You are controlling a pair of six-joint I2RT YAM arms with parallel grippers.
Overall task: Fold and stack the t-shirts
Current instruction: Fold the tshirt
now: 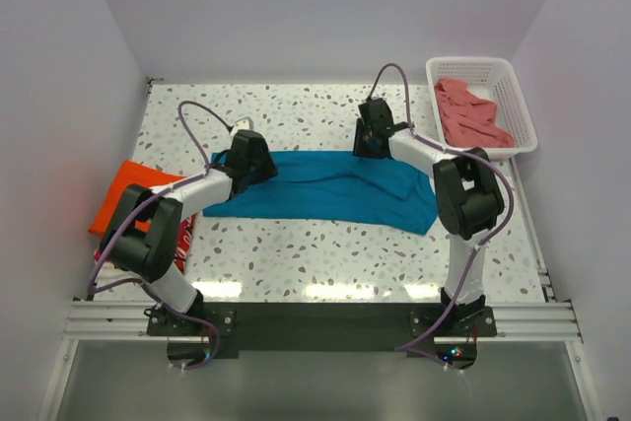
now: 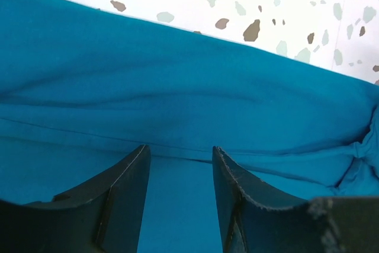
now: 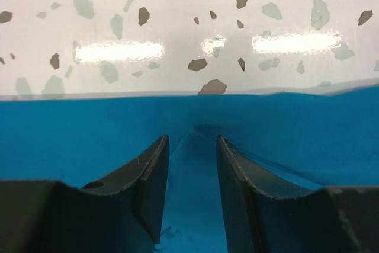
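Terrazzo tabletop (image 1: 296, 255) within pale walls (image 1: 325, 7), teal t-shirt (image 1: 325, 191) under left pincer (image 2: 179, 149) and right pincer (image 3: 192, 140), both apart.

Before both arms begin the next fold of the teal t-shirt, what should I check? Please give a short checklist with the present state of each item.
1. Left gripper over the teal t-shirt: ok, cloth shows between its jaws.
2. Right gripper at the shirt's far edge: ok, the edge runs just beyond it.
3. Cloth gripped: not ok, both pairs of jaws stand apart.
4. Shirt lying flat: not ok, there are wrinkles on its right half.
5. Orange t-shirt out of the fold's way: ok, it lies off to the left.
6. Salmon-pink t-shirt waiting: ok, it is inside the white lattice basket.
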